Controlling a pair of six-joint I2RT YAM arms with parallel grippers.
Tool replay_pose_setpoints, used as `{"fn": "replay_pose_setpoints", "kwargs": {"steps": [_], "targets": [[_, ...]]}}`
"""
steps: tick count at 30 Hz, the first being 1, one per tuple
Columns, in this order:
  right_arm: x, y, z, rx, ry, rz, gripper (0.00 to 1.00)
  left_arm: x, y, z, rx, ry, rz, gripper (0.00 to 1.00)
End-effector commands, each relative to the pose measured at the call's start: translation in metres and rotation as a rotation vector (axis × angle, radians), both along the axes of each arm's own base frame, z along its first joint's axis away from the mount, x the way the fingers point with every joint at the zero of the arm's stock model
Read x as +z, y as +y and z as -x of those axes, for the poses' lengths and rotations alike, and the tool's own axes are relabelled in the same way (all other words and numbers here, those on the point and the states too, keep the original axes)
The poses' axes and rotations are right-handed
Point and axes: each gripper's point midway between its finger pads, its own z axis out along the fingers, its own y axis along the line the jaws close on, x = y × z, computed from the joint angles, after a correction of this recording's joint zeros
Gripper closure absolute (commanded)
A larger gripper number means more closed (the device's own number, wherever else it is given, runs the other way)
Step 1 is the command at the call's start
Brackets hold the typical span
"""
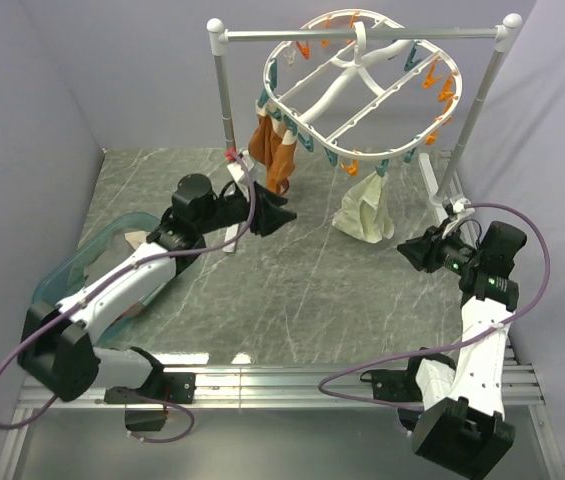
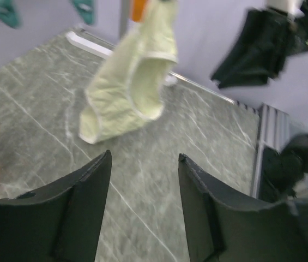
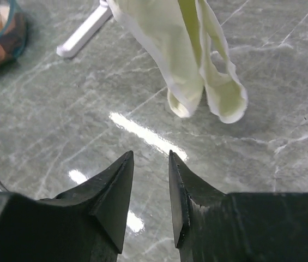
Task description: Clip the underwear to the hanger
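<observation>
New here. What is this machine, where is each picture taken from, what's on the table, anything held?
Two robot arms are bolted at the near edge of a grey marble-look table. The wide picture comes from a fixed camera above and behind them: left arm on the left, right arm on the right. The other two come from a camera on each wrist, looking past that arm's dark jaws. A white rail stand on the table carries a white oval hanger with orange and teal clips. Pale yellow underwear and an orange-brown garment hang from it. A teal tub sits at the left. Both pairs of jaws stand apart, holding nothing.
</observation>
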Motion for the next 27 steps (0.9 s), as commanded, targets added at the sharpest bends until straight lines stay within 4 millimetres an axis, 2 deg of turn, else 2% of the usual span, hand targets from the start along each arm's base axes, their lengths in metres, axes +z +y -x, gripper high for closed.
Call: {"fn": "replay_pose_setpoints", "kwargs": {"steps": [1, 2, 3, 6, 8, 11, 13, 14, 17, 20, 27], "targets": [[0.025, 0.0, -0.009, -0.02, -0.096, -0.023, 0.61, 0.045, -0.005, -0.035, 0.07, -0.065, 0.141, 0.46], [0.032, 0.002, -0.009, -0.027, -0.103, -0.045, 0.61, 0.042, -0.008, -0.047, 0.079, -0.051, 0.15, 0.49], [0.037, 0.004, -0.01, -0.026, -0.111, -0.053, 0.61, 0.058, -0.009, -0.054, 0.087, -0.089, 0.178, 0.5], [0.053, 0.01, -0.011, -0.042, -0.145, -0.082, 0.62, 0.061, -0.009, -0.083, 0.15, -0.085, 0.204, 0.56], [0.063, 0.023, -0.008, -0.026, -0.162, -0.111, 0.63, 0.065, -0.006, -0.101, 0.186, -0.075, 0.234, 0.57], [0.081, 0.037, -0.007, -0.013, -0.232, -0.118, 0.64, 0.076, -0.005, -0.116, 0.216, -0.091, 0.277, 0.57], [0.089, 0.043, -0.009, -0.017, -0.265, -0.117, 0.64, 0.08, -0.006, -0.12, 0.211, -0.1, 0.285, 0.57], [0.095, 0.053, -0.007, 0.014, -0.277, -0.128, 0.64, 0.086, -0.009, -0.121, 0.203, -0.105, 0.3, 0.56], [0.101, 0.065, -0.01, 0.04, -0.297, -0.146, 0.65, 0.091, -0.015, -0.122, 0.169, -0.117, 0.313, 0.55], [0.097, 0.071, -0.016, 0.047, -0.288, -0.147, 0.66, 0.094, -0.016, -0.129, 0.179, -0.12, 0.318, 0.55], [0.109, 0.098, -0.02, 0.113, -0.343, -0.147, 0.68, 0.096, -0.022, -0.146, 0.207, -0.103, 0.33, 0.59]]}}
